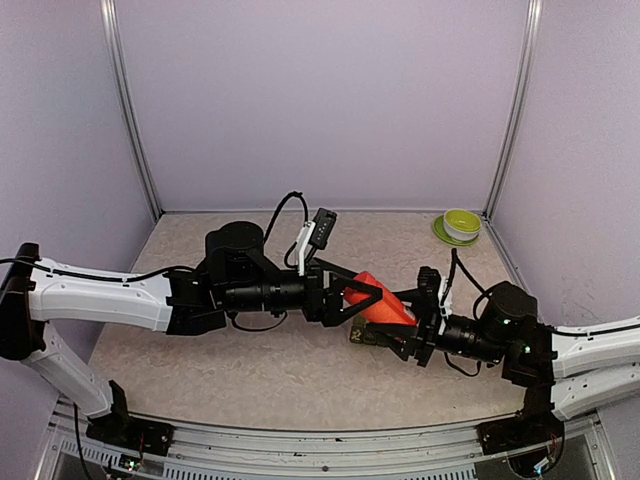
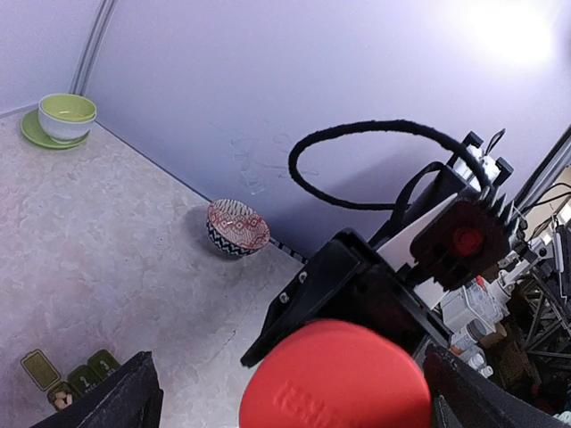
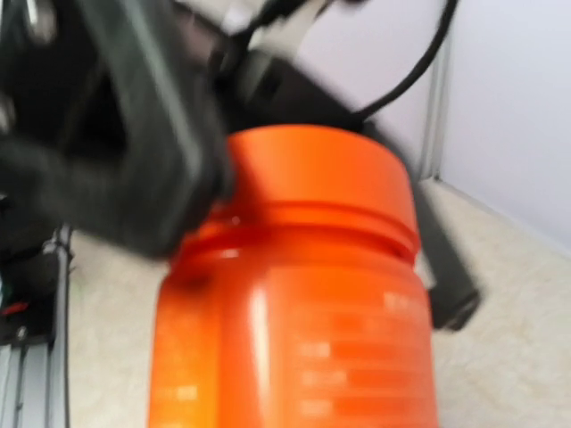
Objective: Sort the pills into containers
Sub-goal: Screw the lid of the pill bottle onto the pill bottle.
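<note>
Containers (image 2: 83,379): the dark-green three-box strip is lying on the table (image 1: 250,350), right under the red-orange bottle (image 3: 294,339); one end lid is standing open, the other two are sitting shut.
Left gripper (image 1: 362,298): reaching in from the left, jaws spreading wide on either side of the red cap (image 2: 335,382), not clamping it.
Cap: sitting on the bottle's neck; raised lettering is showing on top, too blurred to read.
Bottle: hanging tilted off the table; pale lines of print on its side are smearing out, unreadable.
Right gripper (image 1: 408,322): coming from the right, pinching the bottle's body.
Progress: looking early. The bottle is waiting to be opened. Something pale is showing in the open box, pills or not I cannot tell. Pouring and sorting are remaining.
</note>
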